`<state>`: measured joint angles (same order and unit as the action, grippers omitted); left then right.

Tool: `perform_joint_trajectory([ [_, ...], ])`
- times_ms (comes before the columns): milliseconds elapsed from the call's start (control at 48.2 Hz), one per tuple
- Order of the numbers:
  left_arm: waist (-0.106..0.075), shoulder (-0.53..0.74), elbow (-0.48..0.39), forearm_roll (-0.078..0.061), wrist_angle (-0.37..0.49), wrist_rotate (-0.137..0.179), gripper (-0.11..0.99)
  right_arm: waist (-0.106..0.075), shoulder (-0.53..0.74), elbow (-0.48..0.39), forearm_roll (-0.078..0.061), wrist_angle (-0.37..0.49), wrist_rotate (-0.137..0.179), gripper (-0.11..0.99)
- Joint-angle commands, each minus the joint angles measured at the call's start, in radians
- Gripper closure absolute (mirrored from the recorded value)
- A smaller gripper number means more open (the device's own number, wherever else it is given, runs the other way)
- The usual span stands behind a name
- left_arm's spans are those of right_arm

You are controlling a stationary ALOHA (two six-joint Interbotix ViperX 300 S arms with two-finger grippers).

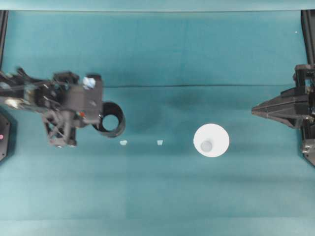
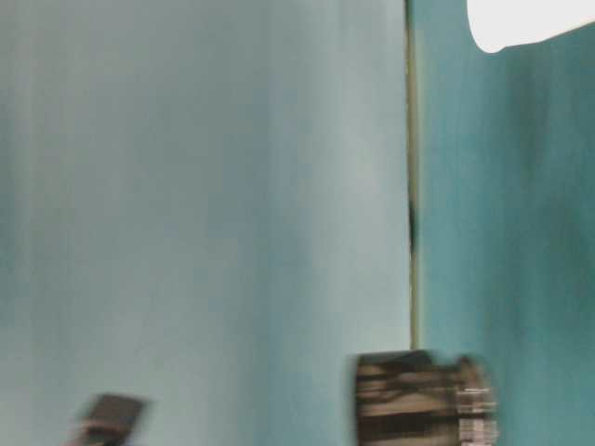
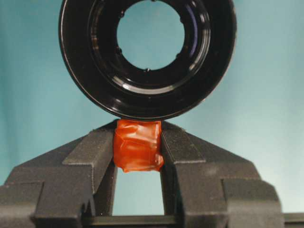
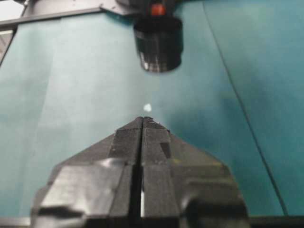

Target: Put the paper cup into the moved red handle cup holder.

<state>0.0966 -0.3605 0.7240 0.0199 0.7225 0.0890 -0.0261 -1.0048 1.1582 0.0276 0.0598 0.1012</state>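
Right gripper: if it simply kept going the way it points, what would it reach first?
Probably the red handle cup holder, straight ahead of the shut right gripper in the wrist view; a small white scrap lies on the cloth before it. Height is unclear.

White paper cup [image 1: 211, 140] stands right of centre; glossy black red handle cup holder [image 1: 110, 119] sits far left
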Motion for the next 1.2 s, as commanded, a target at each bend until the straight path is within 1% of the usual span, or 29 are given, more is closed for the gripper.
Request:
perform_joint_trajectory([
  [0, 0.002, -0.043, -0.055, 0.002, 0.071, 0.002, 0.61, -0.002, 0.006, -0.025, 0.002, -0.005, 0.008, 0.99],
  [62, 0.002, -0.054, -0.071, 0.002, 0.11, 0.002, 0.61, -0.003, 0.006, -0.023, 0.0, -0.005, 0.008, 0.99],
  [104, 0.002, -0.055, -0.074, 0.002, 0.118, 0.002, 0.61, -0.002, 0.005, -0.025, 0.002, -0.005, 0.008, 0.99],
  [249, 0.002, -0.054, -0.083, 0.003, 0.12, -0.003, 0.61, -0.002, 0.006, -0.023, 0.002, -0.005, 0.008, 0.99],
  [374, 0.002, -0.037, -0.12, 0.002, 0.118, -0.005, 0.61, -0.002, 0.005, -0.023, 0.002, -0.005, 0.008, 0.99],
  [394, 0.002, -0.029, -0.133, 0.003, 0.117, -0.005, 0.61, -0.002, 0.005, -0.023, 0.002, -0.005, 0.008, 0.99],
  [477, 0.002, 0.003, -0.172, 0.002, 0.104, -0.003, 0.61, -0.003, 0.006, -0.023, 0.0, -0.005, 0.008, 0.99],
  [540, 0.002, 0.037, -0.207, 0.003, 0.1, -0.003, 0.61, -0.002, 0.005, -0.025, 0.002, -0.005, 0.008, 0.99],
  [643, -0.006, 0.101, -0.281, 0.002, 0.1, 0.002, 0.61, -0.002, 0.003, -0.023, 0.0, -0.005, 0.008, 0.99],
  [706, -0.008, 0.133, -0.325, 0.003, 0.1, 0.003, 0.61, -0.002, 0.003, -0.023, 0.002, -0.005, 0.008, 0.99],
  [789, -0.011, 0.178, -0.377, 0.002, 0.101, 0.006, 0.61, -0.002, 0.002, -0.023, 0.002, 0.0, 0.008, 0.99],
  [955, -0.012, 0.244, -0.44, 0.003, 0.104, 0.021, 0.61, -0.005, -0.008, -0.025, 0.0, 0.032, 0.008, 0.99],
  [976, -0.014, 0.25, -0.443, 0.002, 0.104, 0.025, 0.61, -0.005, -0.009, -0.025, 0.002, 0.034, 0.008, 0.99],
  [996, -0.017, 0.255, -0.448, 0.002, 0.104, 0.026, 0.61, -0.005, -0.012, -0.025, 0.0, 0.035, 0.008, 0.99],
  [1038, -0.023, 0.262, -0.454, 0.003, 0.104, 0.031, 0.61, -0.005, -0.015, -0.025, 0.002, 0.035, 0.008, 0.99],
  [1121, -0.038, 0.273, -0.454, 0.002, 0.1, 0.038, 0.61, -0.006, -0.026, -0.025, 0.0, 0.035, 0.008, 0.99],
  [1183, -0.051, 0.285, -0.449, 0.002, 0.095, 0.046, 0.61, -0.011, -0.028, -0.026, 0.0, 0.037, 0.006, 0.99],
])
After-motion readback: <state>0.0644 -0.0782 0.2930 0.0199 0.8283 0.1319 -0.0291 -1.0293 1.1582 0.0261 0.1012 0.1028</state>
